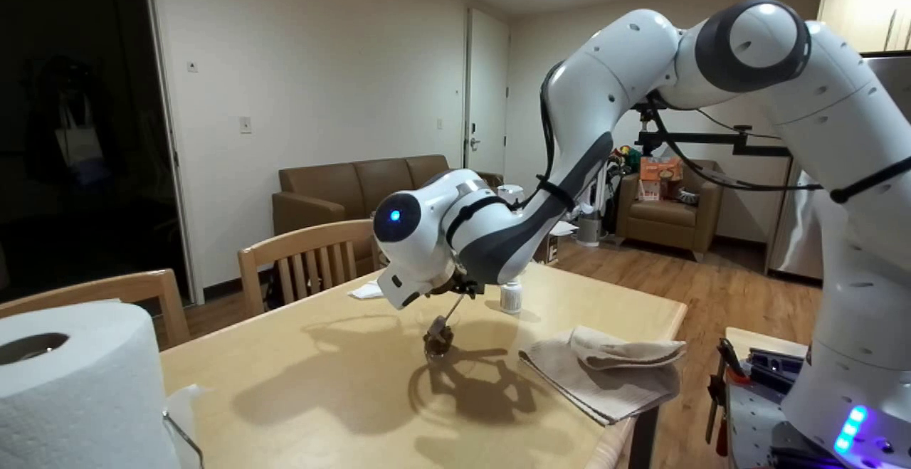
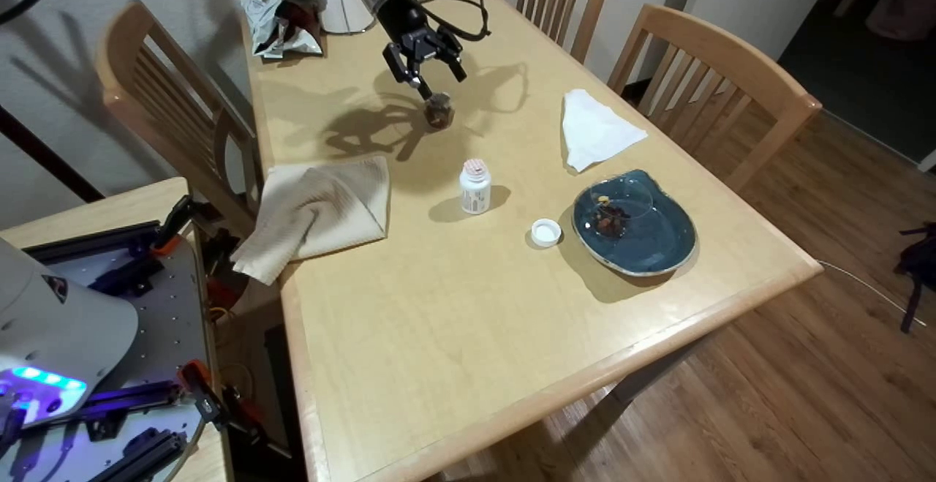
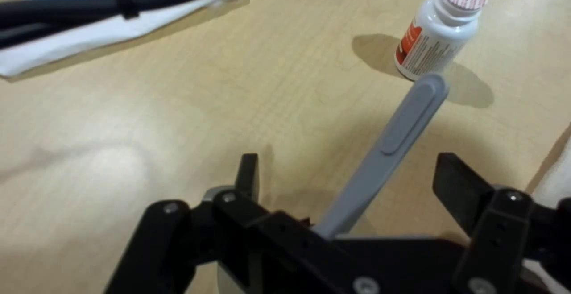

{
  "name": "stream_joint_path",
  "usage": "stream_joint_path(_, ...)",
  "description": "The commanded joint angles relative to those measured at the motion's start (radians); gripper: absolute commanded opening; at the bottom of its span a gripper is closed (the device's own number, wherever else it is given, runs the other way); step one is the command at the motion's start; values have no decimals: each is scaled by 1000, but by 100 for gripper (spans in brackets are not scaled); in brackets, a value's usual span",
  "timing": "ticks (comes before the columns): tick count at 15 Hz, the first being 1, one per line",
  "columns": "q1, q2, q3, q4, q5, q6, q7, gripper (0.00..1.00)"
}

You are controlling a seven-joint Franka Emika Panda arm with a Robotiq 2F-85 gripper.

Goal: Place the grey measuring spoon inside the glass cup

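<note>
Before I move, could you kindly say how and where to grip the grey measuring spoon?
I'd probably grip the grey measuring spoon by its upper handle, from above, jaws on either side: this part is slim, rises at a slant and looks free in the wrist view, while the lower end is hidden behind the open gripper.

Small see-through glass cup (image 1: 438, 341) between side edges

A folded beige cloth (image 1: 601, 376) overhangs the right edge of the pale wooden tabletop (image 1: 313, 448); a white robot arm (image 1: 619, 63) arches above. A short white bottle (image 1: 511, 297) stands toward the far edge.
</note>
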Motion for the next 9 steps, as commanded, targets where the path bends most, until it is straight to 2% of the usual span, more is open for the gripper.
stream_joint_path(1,-37,-67,53,-5,149,14,-211,100)
stream_joint_path(7,-39,-89,55,71,448,-72,-536,100)
stream_joint_path(9,-37,-90,40,90,524,-104,-590,100)
